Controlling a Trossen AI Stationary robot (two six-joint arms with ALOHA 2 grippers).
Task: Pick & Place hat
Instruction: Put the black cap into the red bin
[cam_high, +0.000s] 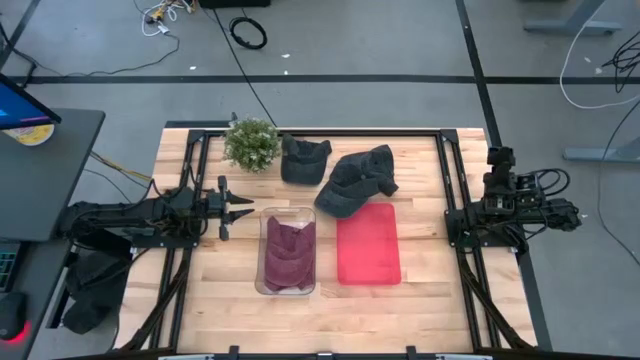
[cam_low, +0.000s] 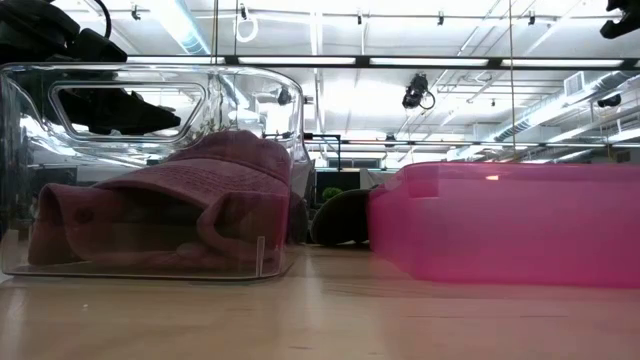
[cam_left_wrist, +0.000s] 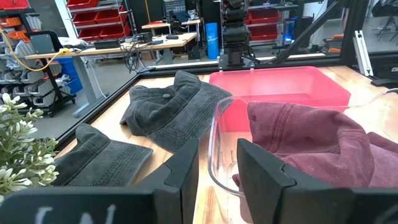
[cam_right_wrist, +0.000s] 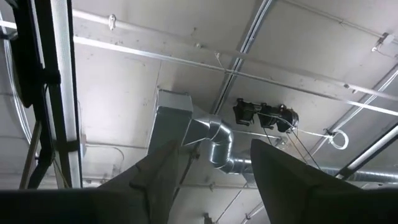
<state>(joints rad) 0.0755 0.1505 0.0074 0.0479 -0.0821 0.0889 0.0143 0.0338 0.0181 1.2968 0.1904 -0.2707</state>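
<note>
Maroon hat (cam_high: 288, 252) lies inside the clear bin (cam_high: 264, 285) just ahead of the left gripper (cam_high: 243, 209), whose fingers stand apart around nothing, with two dark hats (cam_high: 358, 180) and a pink tray (cam_high: 368, 245) beyond, while the right gripper (cam_right_wrist: 211, 180), parked far across the table, points ceilingward, spread wide.

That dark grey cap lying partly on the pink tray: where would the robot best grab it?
Probably by the crumpled crown of the dark grey cap, coming straight down from above. It lies flat and slumped, its soft folds standing up for fingers to pinch, while one edge overlaps the pink tray. The left gripper, open, is nearer.
</note>
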